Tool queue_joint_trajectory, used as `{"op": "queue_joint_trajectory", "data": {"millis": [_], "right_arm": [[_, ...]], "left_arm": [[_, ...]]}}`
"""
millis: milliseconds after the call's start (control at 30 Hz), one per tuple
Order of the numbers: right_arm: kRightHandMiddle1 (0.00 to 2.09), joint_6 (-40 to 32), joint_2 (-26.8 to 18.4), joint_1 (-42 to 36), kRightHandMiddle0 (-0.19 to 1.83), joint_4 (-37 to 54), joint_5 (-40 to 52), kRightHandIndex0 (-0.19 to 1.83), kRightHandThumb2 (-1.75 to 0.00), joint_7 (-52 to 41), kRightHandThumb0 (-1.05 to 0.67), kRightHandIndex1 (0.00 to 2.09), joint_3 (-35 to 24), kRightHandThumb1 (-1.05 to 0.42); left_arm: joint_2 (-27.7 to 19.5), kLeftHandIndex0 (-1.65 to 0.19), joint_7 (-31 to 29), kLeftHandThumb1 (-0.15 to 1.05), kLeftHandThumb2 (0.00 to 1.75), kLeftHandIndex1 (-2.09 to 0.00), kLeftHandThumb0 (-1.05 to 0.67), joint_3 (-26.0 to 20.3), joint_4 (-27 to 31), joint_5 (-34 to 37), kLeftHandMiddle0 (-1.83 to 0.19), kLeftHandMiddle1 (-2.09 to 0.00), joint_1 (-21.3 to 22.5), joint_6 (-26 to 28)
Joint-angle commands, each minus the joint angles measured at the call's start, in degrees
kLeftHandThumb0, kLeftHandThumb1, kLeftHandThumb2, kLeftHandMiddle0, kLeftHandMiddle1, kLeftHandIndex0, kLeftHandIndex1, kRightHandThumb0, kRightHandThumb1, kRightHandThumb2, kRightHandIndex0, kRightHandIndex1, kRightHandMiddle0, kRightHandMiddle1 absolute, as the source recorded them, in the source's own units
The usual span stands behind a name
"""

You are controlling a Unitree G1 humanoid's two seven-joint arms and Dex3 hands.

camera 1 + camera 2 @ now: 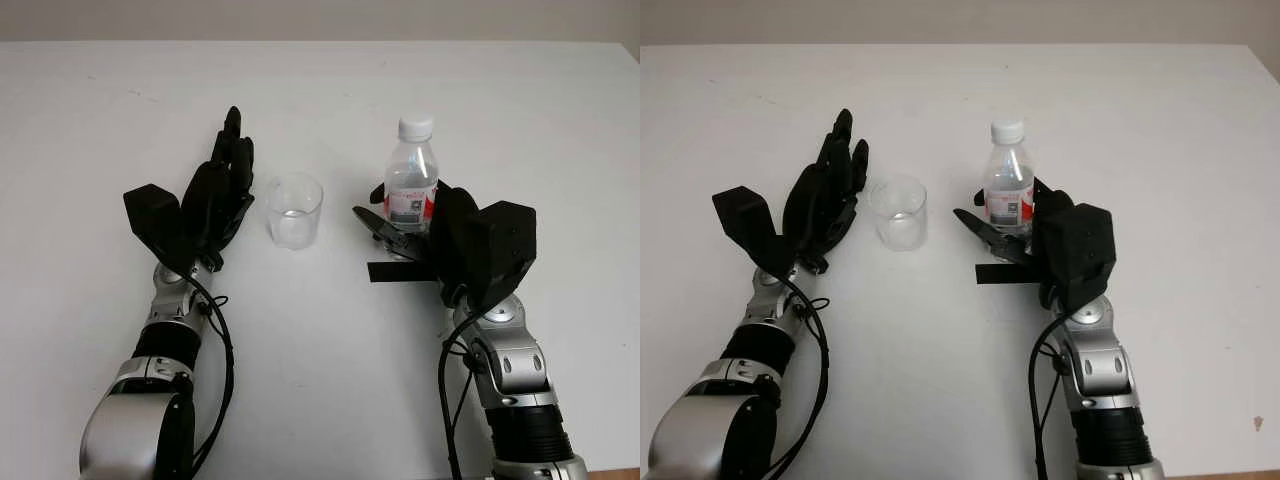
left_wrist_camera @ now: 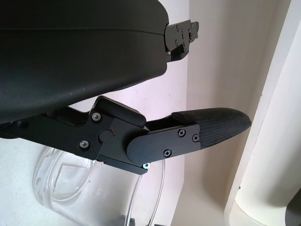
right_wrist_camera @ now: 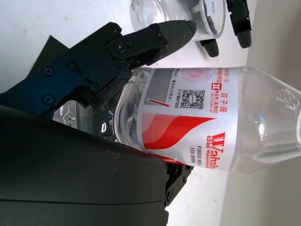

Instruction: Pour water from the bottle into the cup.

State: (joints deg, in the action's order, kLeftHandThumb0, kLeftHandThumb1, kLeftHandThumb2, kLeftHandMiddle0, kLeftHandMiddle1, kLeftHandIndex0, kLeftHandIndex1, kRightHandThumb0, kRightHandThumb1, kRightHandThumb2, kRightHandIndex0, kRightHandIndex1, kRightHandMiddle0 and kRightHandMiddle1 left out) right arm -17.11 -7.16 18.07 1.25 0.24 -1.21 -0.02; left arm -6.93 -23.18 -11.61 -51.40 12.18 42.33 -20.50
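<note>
1. Your right hand point(image 1: 415, 240) is closed round the lower part of the upright bottle point(image 1: 410, 180); fingers point(image 3: 141, 42) wrap its label.
2. Your left hand point(image 1: 215, 195) is open, holding nothing, just beside the cup point(image 1: 295, 210).
3. Both forearms come up from the bottom edge.

The right hand point(image 1: 415, 235) is covering the lower part of the bottle point(image 1: 411, 180), hiding its base and where it is meeting the tabletop point(image 1: 330, 380). In the right wrist view, the bottle's cap is running off the edge, and the cup point(image 3: 176, 19) is being cut off.
</note>
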Motion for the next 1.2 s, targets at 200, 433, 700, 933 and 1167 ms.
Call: {"op": "queue_joint_trajectory", "data": {"millis": [200,433,700,933,1167], "right_arm": [[2.09,4.0,0.9,-2.9,0.56,-0.4,-2.3,0.61,-0.34,1.1,-0.44,2.09,0.6,-1.05],[2.09,6.0,0.8,-4.6,0.48,-0.1,-2.7,0.45,-0.28,0.6,-0.51,2.09,0.1,-1.05],[2.07,4.5,-0.8,-6.9,0.24,3.6,-3.1,-0.16,-0.07,-1.5,-0.67,2.08,-0.3,-1.04],[1.84,7.0,-2.7,-9.3,-0.07,5.7,-5.1,-0.19,-0.05,-2.9,-0.66,1.50,-0.2,-1.00],[1.25,11.7,-4.7,-10.3,-0.17,5.0,-7.3,-0.19,-0.05,-3.3,-0.69,0.92,-0.2,-0.95]], "left_arm": [[-0.8,0.19,-0.4,1.05,0.66,0.00,-0.86,0.1,-0.5,-0.2,0.19,0.00,-0.7,0.4],[-1.5,0.19,-2.1,1.05,0.70,0.00,-0.84,0.1,-1.2,-0.1,0.19,0.00,-0.6,-0.5],[-1.8,0.19,-2.7,1.05,0.67,0.00,-0.84,-0.1,-1.5,0.0,0.19,0.00,-0.5,-0.5],[-2.0,0.19,-3.0,1.05,0.67,0.00,-0.86,-0.2,-2.1,0.1,0.19,0.00,-0.2,-0.7],[-2.1,0.19,-3.4,1.05,0.64,0.00,-0.86,-0.5,-2.6,0.4,0.19,0.00,0.2,-1.0]]}}
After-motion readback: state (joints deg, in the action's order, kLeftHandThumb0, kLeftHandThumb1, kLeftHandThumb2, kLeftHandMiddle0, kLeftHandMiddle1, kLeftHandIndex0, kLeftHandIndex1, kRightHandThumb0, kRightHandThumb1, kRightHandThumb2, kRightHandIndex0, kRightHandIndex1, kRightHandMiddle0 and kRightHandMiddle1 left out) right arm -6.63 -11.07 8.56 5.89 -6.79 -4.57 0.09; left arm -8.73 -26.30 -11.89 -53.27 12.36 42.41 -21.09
